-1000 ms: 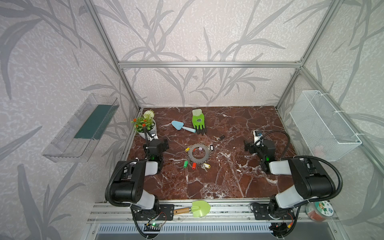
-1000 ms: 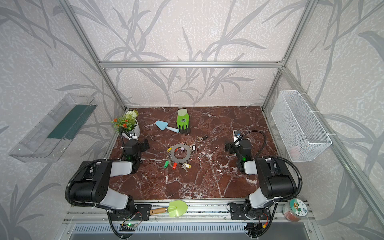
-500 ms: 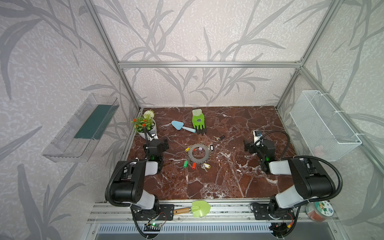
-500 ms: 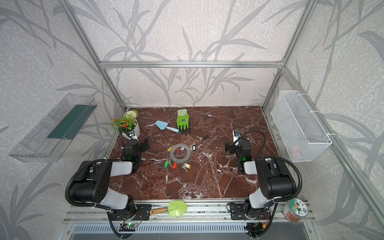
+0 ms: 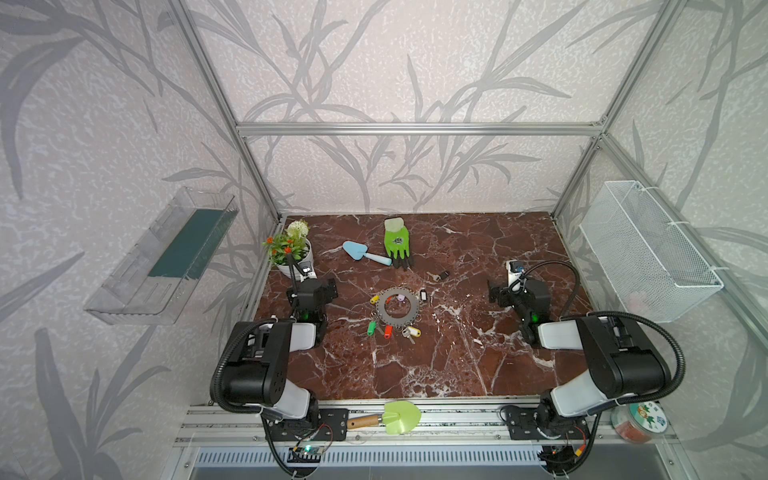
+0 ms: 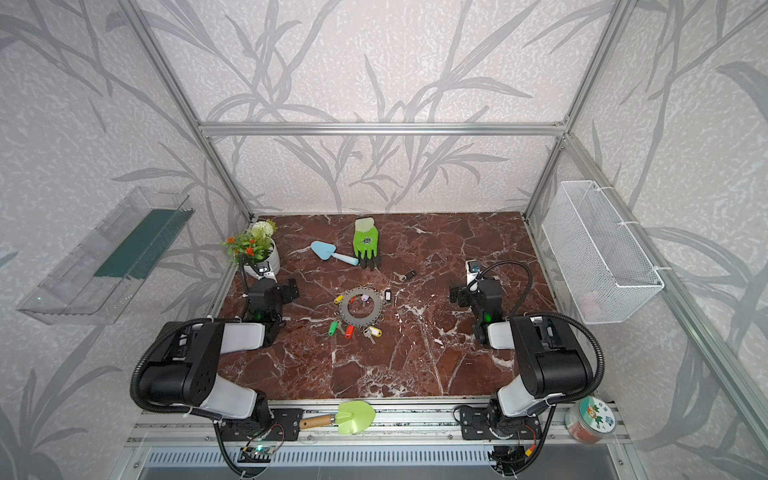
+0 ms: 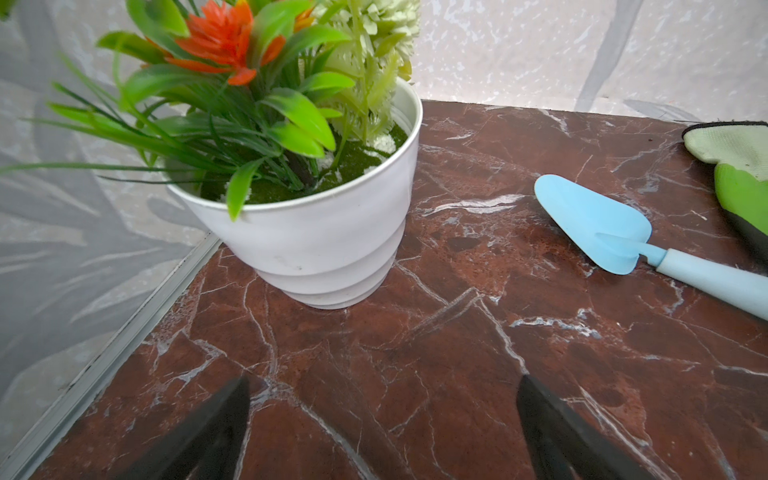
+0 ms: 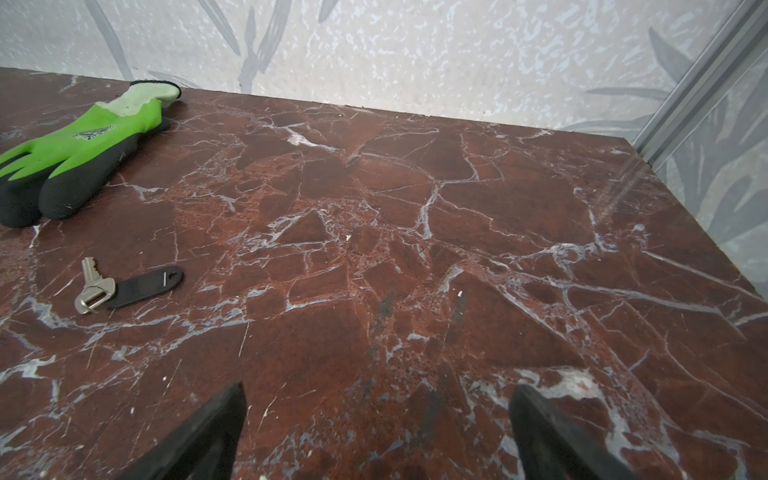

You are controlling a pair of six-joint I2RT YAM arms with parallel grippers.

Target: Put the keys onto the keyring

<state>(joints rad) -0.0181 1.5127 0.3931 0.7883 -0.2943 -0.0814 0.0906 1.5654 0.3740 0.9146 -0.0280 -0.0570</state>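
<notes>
The keyring [image 5: 398,307] lies flat on the bench [image 5: 457,374], a little left of centre in both top views, and its grey rim is hung with small split rings. Keys [image 5: 387,331] with green, red and yellow tags fan out along its lower edge. Another yellow tag sits at its upper left edge, and a dark tag lies just beside its upper right. I cannot tell whether each of these is hooked to the rim. One loose key [image 8: 124,286] with a black tag lies apart from the ring, above and to the right of it in the top views, between the ring and the green glove [image 5: 397,243]. A pale blue trowel [image 5: 365,252] lies just left of the glove, its handle end close to the glove's fingers. My left hand [image 7: 382,399] sits at the left of the frame, released, with its jaws wide apart over bare marble. It holds nothing and faces the white flower pot [image 7: 324,241] near it. My right hand [image 8: 378,411] sits at the right of the frame, level with the ring and well apart from it, likewise released and holding nothing.
</notes>
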